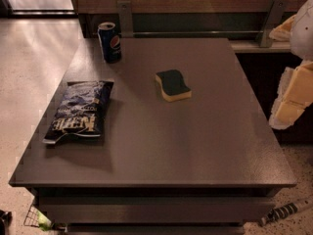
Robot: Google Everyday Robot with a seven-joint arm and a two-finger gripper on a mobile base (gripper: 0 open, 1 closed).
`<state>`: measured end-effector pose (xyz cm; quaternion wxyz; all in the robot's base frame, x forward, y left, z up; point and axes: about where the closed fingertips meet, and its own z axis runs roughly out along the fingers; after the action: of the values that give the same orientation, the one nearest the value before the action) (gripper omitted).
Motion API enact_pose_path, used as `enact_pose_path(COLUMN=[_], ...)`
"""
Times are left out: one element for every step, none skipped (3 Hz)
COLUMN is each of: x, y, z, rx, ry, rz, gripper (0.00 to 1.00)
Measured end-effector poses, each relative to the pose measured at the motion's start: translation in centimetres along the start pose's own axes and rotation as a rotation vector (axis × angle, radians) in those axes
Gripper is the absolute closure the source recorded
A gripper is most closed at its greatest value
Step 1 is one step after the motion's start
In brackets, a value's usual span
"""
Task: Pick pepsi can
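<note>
The pepsi can point(109, 41) is a small dark blue can with a silver top and a round red-white-blue logo. It stands upright at the far left corner of the grey table point(195, 146). My gripper point(292, 96) shows as cream and white parts at the right edge of the camera view, beyond the table's right side and far from the can. It holds nothing that I can see.
A flat dark blue chip bag point(80, 110) lies on the table's left side, in front of the can. A yellow sponge with a dark green top point(172, 85) lies near the table's middle. A wall with a metal rail point(195, 32) runs behind the table.
</note>
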<state>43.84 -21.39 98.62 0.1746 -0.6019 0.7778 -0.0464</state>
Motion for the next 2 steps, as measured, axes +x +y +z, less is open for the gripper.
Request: enact_pose_path(x=[-0.1,-1.3], y=[-0.4,-3.8], z=[-0.2,0.9], rx=[0.014,0.116], ry=[-0.005,-0.083], rz=[0.004,0.065], gripper=[0.00,0.00])
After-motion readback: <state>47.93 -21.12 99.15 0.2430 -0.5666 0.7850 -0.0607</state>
